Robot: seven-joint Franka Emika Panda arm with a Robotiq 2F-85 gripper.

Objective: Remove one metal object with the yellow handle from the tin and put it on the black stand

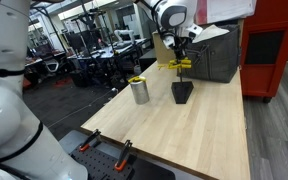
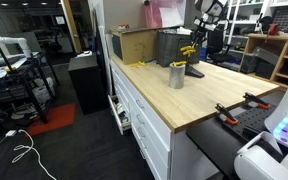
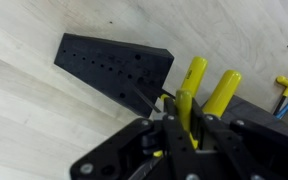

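Observation:
My gripper [image 1: 181, 63] is shut on a yellow-handled metal tool [image 1: 180, 65] and holds it just above the black stand [image 1: 182, 92]. In the wrist view the jaws [image 3: 184, 125] clamp one yellow handle [image 3: 193, 78], and a second yellow handle [image 3: 222, 92] runs beside it. The tool's thin metal tip [image 3: 141, 98] reaches toward the stand [image 3: 109, 65], which has small holes in its top face. The silver tin [image 1: 139, 91] stands upright beside the stand with yellow handles poking out of it. Tin [image 2: 176, 76], stand [image 2: 194, 70] and gripper [image 2: 191, 50] also show in an exterior view.
A large grey box [image 1: 209, 55] stands behind the stand at the back of the wooden table [image 1: 184, 135]. A red cabinet [image 1: 274, 45] is beside it. Black and orange clamps [image 1: 122, 152] sit at the table's front edge. More yellow-handled items [image 3: 284, 88] show at the wrist view's right edge.

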